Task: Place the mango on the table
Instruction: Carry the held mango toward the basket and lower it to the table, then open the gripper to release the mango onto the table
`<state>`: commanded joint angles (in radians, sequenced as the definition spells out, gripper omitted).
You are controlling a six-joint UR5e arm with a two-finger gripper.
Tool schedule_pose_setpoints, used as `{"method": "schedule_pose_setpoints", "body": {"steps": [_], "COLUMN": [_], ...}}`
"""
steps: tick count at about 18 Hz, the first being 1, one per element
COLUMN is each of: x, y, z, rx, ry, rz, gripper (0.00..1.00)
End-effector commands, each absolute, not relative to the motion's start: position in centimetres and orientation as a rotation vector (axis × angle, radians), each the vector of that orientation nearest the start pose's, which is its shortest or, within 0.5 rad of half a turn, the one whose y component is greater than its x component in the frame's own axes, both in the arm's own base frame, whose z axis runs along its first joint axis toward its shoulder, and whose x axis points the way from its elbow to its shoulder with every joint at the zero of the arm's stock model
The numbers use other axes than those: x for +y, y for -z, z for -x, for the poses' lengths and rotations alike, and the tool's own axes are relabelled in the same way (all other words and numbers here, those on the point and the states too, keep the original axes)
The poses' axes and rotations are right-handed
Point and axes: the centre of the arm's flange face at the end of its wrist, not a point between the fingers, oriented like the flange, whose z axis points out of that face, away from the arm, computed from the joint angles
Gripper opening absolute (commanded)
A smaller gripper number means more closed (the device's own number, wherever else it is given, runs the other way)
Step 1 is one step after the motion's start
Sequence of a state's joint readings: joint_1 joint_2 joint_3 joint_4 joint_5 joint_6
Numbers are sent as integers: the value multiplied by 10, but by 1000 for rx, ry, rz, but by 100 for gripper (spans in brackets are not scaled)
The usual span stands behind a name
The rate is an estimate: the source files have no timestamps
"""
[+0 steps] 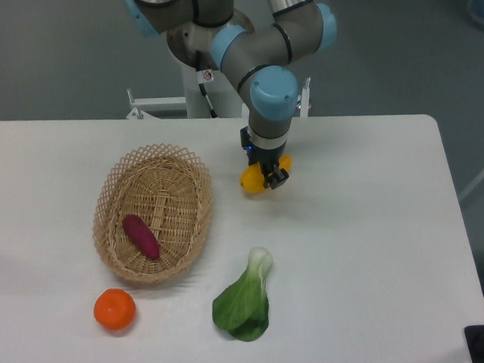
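STEP: lowering to place | JAWS: clamped on mango (254,180) | GRIPPER (265,176): pointing down | MANGO: held just above bench (368,235), right of basket (154,213); long axis roughly level, crossing jaws, ends protruding each side.

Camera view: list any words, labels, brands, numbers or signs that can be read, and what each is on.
None can be read.
A small sticker on the white robot base is too small and blurred to make out.
The mango, claw, basket and table show no text.
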<state>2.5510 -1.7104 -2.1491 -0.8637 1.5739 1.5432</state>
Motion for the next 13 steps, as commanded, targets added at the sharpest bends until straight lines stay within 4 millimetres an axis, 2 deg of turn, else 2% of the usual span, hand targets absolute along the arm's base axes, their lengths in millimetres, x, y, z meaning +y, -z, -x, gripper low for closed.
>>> {"method": "schedule_pose_setpoints", "body": {"steps": [1, 4, 8, 13], "x": [363, 371, 381, 401], "y": [-227, -243, -275, -292], "z": [304, 317, 353, 397], "rx": [871, 866, 766, 683], "ry": [3, -55, -170, -248], "rz": [3022, 3013, 3010, 3041], "gripper": [100, 100, 100, 100]}}
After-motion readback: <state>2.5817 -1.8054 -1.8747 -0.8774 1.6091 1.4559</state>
